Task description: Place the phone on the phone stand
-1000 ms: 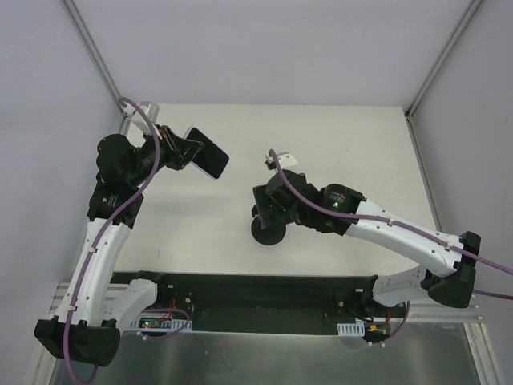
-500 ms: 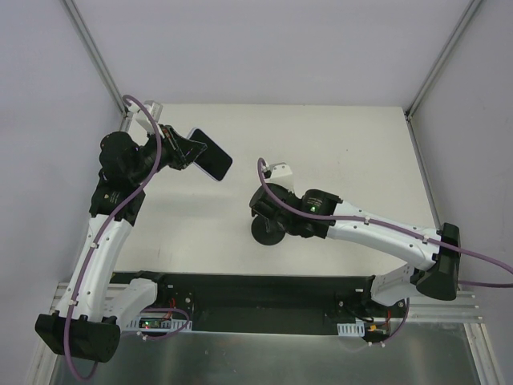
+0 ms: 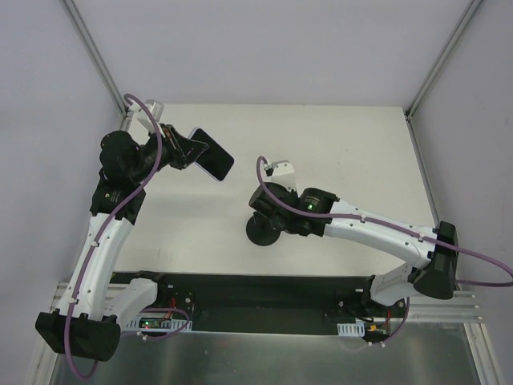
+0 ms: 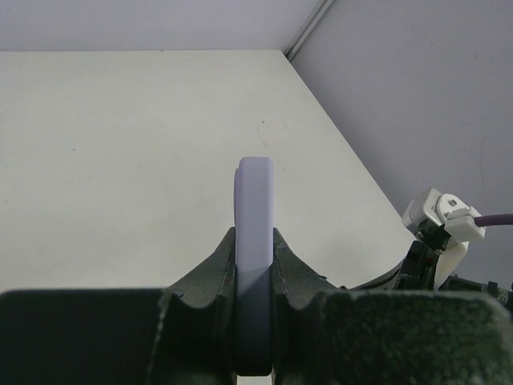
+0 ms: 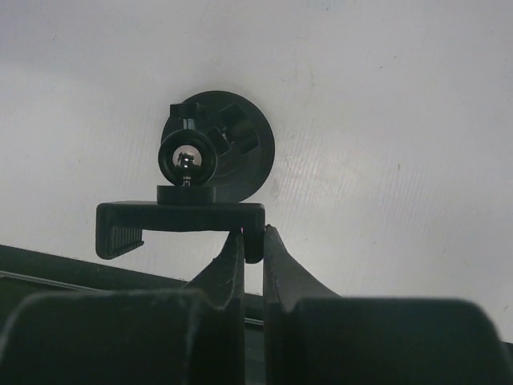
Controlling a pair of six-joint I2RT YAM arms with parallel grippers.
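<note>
Top external view: over the last second your right gripper [image 5: 253, 245] has closed on the phone stand [image 3: 263, 232], its fingers clamped on one end of the stand's top bracket [image 5: 180, 218]. Your left gripper [image 4: 255, 253] has edged the phone [image 3: 213, 154] slightly right. It grips the phone edge-on, held in the air over the far left of the table [image 3: 345, 144], well apart from the stand. You look to be lining up, with that gap yet to close
</note>
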